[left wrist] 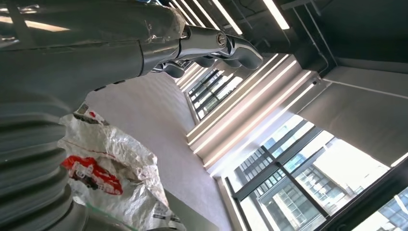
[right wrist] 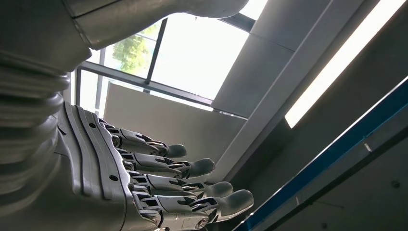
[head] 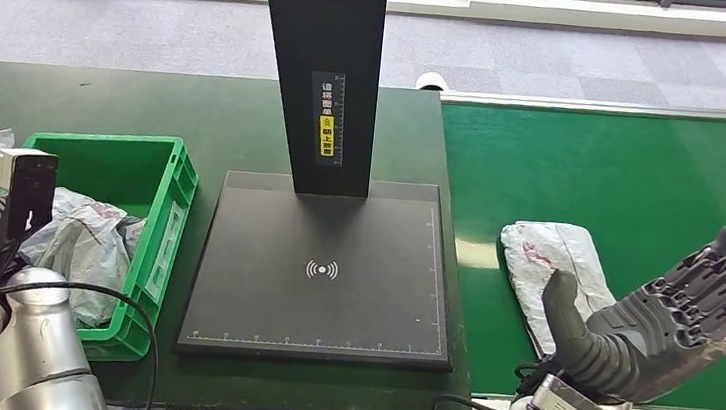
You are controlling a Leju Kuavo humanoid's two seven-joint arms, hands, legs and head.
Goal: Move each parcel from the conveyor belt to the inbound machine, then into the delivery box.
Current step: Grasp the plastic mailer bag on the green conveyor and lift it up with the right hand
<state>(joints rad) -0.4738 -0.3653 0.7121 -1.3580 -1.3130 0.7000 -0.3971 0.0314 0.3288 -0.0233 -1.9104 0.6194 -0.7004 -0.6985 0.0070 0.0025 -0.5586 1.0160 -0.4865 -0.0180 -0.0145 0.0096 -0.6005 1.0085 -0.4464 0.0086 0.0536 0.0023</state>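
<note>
Left hand (left wrist: 211,45): showing in the left wrist view, fingers lying fairly straight and close together, gripping nothing; a crumpled silver parcel (left wrist: 113,168) with a red mark is lying just beside the wrist cover.
Delivery box (head: 170,209): a green crate sitting at the left end of the dark table (head: 148,104), holding several crumpled silver-grey parcels (head: 84,239); more bags are spilling past its left rim.
Left arm (head: 30,334): rising in front of the crate's near edge, its wrist camera block standing over the bags.
Inbound machine (head: 322,271): a flat black scan plate with a wireless symbol, sitting between crate and belt, with a black post (head: 323,61) standing at its far edge.
Conveyor belt (head: 643,172): a green surface lying to the right of the plate.
Parcel on belt (head: 549,263): 1 flattened silver-white bag lying near the belt's left edge, close to the plate.
Right hand (head: 670,315): hovering with fingers spread wide and thumb apart, palm turned toward the bag, empty; the bag is lying just left of the thumb, partly behind it.
</note>
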